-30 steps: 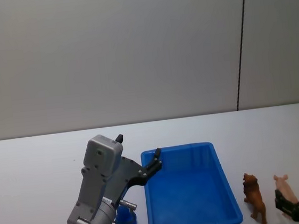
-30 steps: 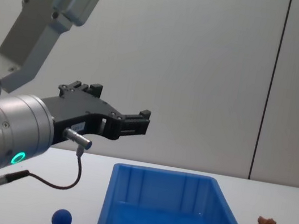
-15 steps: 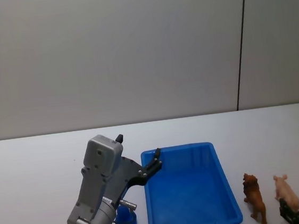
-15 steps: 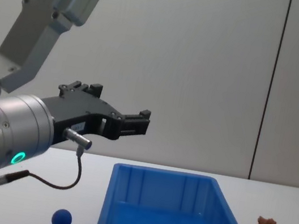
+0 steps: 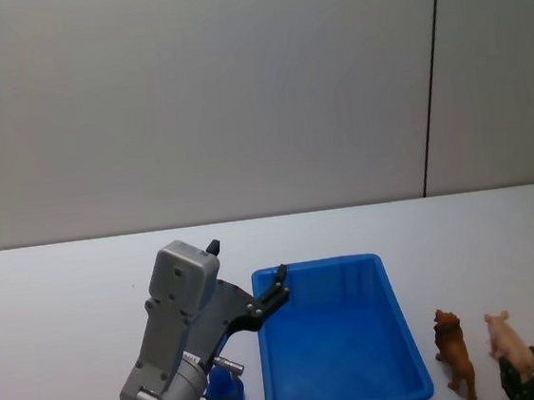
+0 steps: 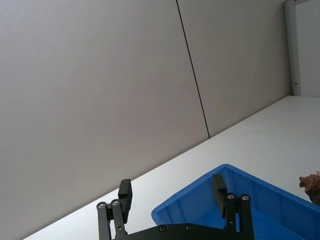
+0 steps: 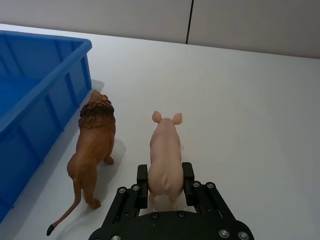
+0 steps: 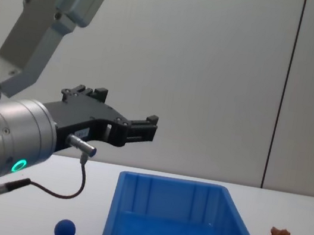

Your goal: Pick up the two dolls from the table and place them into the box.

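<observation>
Over the last second the right gripper (image 7: 165, 181) had drawn its fingers in from a wide spread until they pinched the hindquarters of the pink pig (image 7: 166, 150). The pig stood on the worktop (image 5: 67, 297) beside the lion (image 7: 94, 140), right of the box (image 5: 317, 264). It looked ready to be lifted. The left gripper (image 6: 171, 192) hung idle over the box's left rim, fingers spread.

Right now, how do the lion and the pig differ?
The lion is brown, maned and long-tailed; the pig is pale pink and smooth. The lion stands beside the box; the pig is farther out. The right gripper clasps the pig's rump; the lion is untouched. Both stand upright on the table, facing alike.
</observation>
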Robot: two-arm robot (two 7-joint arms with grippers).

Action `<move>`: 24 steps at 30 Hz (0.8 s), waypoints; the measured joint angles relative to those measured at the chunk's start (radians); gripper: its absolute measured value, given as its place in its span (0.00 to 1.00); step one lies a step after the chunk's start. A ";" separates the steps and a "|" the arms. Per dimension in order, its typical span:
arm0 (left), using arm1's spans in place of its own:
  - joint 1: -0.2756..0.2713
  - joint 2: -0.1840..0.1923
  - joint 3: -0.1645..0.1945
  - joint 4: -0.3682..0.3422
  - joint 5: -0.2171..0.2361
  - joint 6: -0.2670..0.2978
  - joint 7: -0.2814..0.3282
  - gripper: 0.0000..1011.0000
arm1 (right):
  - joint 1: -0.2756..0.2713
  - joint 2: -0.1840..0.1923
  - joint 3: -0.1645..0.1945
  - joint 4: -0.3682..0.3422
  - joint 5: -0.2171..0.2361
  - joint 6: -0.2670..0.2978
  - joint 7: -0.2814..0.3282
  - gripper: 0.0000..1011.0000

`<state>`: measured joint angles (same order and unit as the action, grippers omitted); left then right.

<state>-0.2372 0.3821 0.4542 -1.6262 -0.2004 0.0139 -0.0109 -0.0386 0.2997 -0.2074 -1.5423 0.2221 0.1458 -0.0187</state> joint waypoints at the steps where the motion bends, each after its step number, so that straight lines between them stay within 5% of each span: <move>1: 0.000 0.000 0.000 0.000 0.000 0.000 0.000 0.99 | 0.000 0.000 0.000 0.000 -0.001 -0.002 0.001 0.38; 12: 0.000 0.000 0.000 0.000 0.000 0.000 0.000 0.99 | -0.009 0.000 -0.001 -0.054 -0.016 -0.051 0.026 0.38; 24: 0.000 0.000 0.000 0.000 0.000 0.000 0.000 0.99 | 0.003 -0.014 -0.019 -0.128 -0.027 -0.101 0.134 0.38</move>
<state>-0.2372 0.3821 0.4542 -1.6262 -0.2004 0.0138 -0.0110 -0.0359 0.2856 -0.2265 -1.6703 0.1954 0.0446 0.1148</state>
